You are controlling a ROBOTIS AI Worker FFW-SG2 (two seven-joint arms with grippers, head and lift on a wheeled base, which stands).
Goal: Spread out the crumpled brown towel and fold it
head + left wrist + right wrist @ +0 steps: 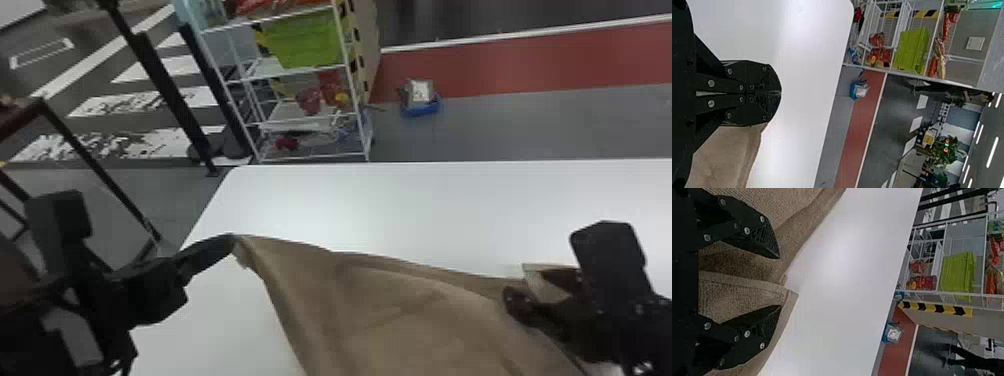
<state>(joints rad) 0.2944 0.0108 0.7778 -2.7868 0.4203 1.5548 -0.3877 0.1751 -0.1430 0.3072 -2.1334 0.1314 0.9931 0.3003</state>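
My left gripper (231, 243) is at the left of the head view, pinching the upper left corner of the brown towel (380, 310). In the left wrist view my left gripper (781, 93) has its fingers pressed together, with the towel (727, 156) hanging from them. The towel stretches slack across to my right gripper (530, 295). In the right wrist view my right gripper (779, 282) stands open, fingers wide apart, with a folded corner of the towel (742, 291) between them. Where the towel's lower part lies is hidden.
A white table (400, 205) lies under both arms, its far edge running across the head view. Beyond it stand a wire shelf (295, 115) with a green bin (310, 42) and a small blue container (421, 106) on the floor.
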